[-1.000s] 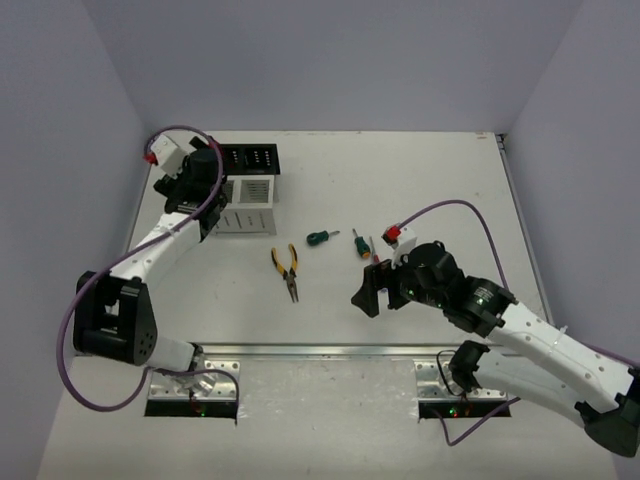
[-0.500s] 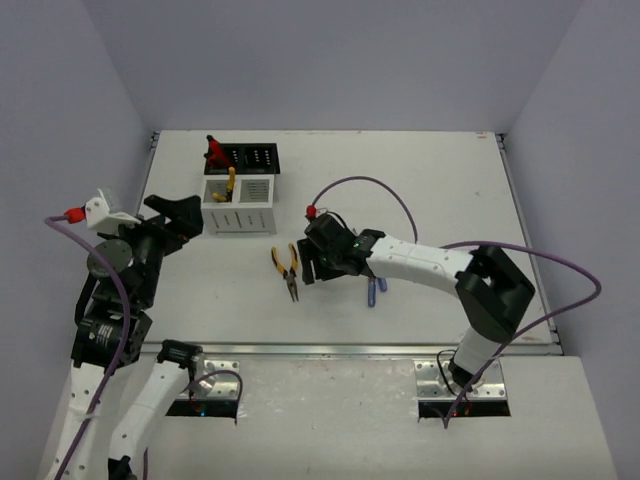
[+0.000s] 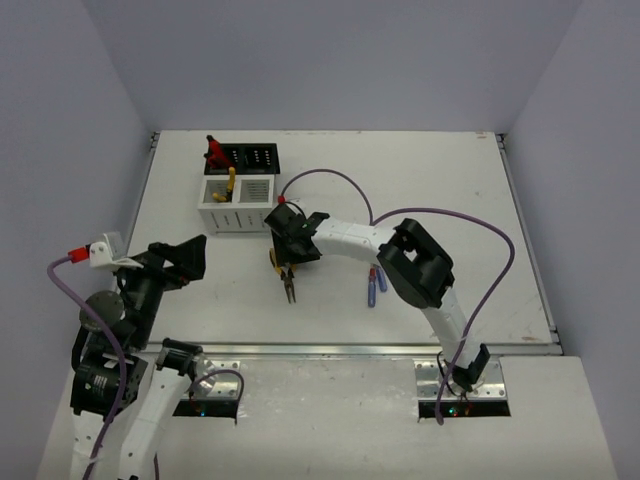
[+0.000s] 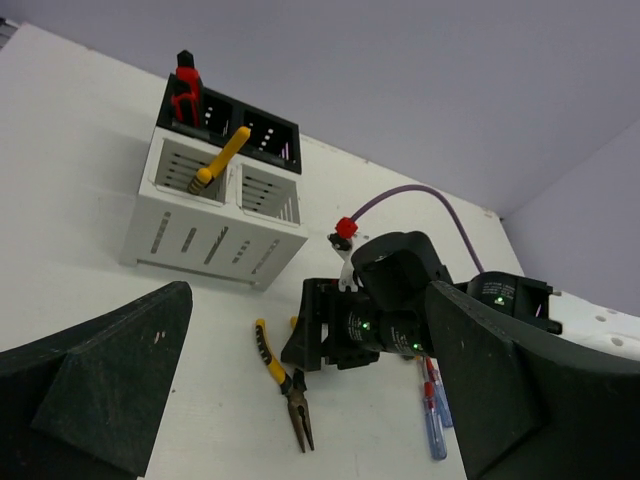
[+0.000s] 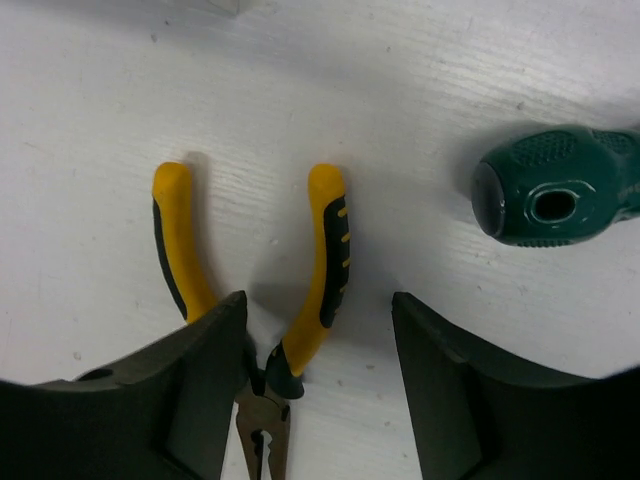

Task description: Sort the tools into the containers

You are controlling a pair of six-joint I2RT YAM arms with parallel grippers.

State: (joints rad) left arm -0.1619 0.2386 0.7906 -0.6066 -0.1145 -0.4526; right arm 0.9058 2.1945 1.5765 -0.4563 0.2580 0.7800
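Yellow-handled pliers point(image 3: 289, 280) lie on the table, jaws toward the near edge. My right gripper point(image 3: 290, 240) is down at their handles, closing. In the right wrist view point(image 5: 320, 400) the right handle point(image 5: 325, 265) and the pivot lie between its fingers, and a green screwdriver point(image 5: 555, 185) lies beside them. My left gripper point(image 3: 185, 262) is open and empty at the near left, well away from the bins. The white bin point(image 3: 240, 215) holds a second pair of yellow pliers point(image 3: 230, 183). The black bin point(image 3: 262, 157) holds the red-and-black cutters point(image 3: 215, 152).
Two screwdrivers with blue and red handles point(image 3: 375, 285) lie side by side right of the pliers, also in the left wrist view point(image 4: 432, 410). The right arm's purple cable point(image 3: 330, 180) arches over the table's middle. Walls close in at the left, back and right.
My left arm has drawn back from the bins to the near left, leaving cutters and pliers standing in them. My right gripper has moved left across the table to the pliers' handles.
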